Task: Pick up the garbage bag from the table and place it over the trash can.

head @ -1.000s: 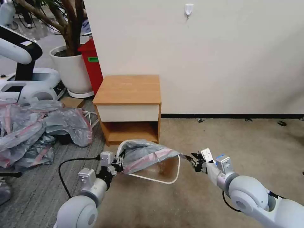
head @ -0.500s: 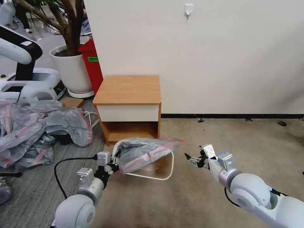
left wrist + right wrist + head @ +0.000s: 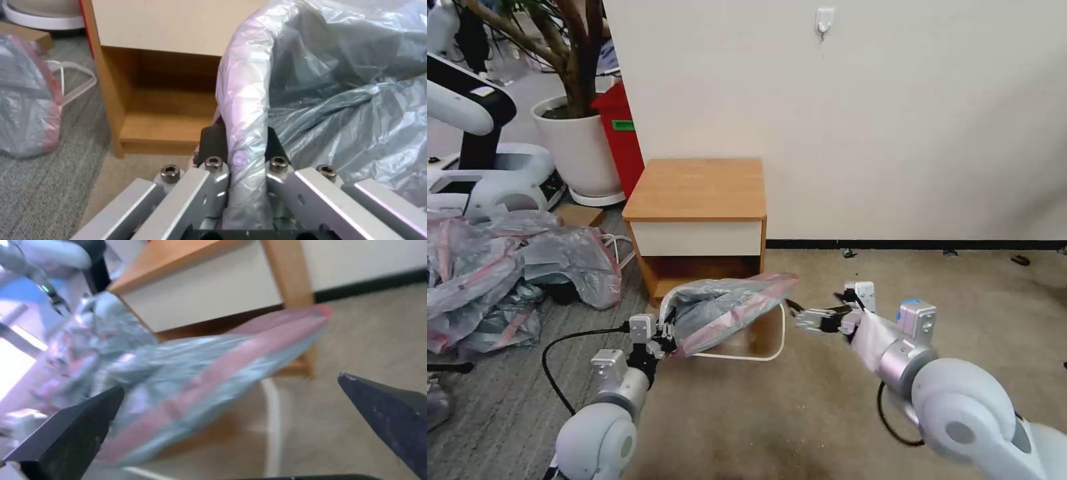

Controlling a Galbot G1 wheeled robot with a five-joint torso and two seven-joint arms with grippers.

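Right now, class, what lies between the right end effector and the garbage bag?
Nothing. In the head view, bare carpet shows in the short gap between the open right end effector and the garbage bag's pink-banded corner; the two are apart.

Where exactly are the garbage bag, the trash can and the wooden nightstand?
garbage bag (image 3: 720, 313), head view, crinkled grey middle.
trash can (image 3: 782, 327), head view, bare right rim.
wooden nightstand (image 3: 697, 188), head view, orange-brown top.

Bag hides the bin
The garbage bag (image 3: 720, 313) covers the trash can (image 3: 774, 343) except its four o'clock corner; the right wrist view is blurred.
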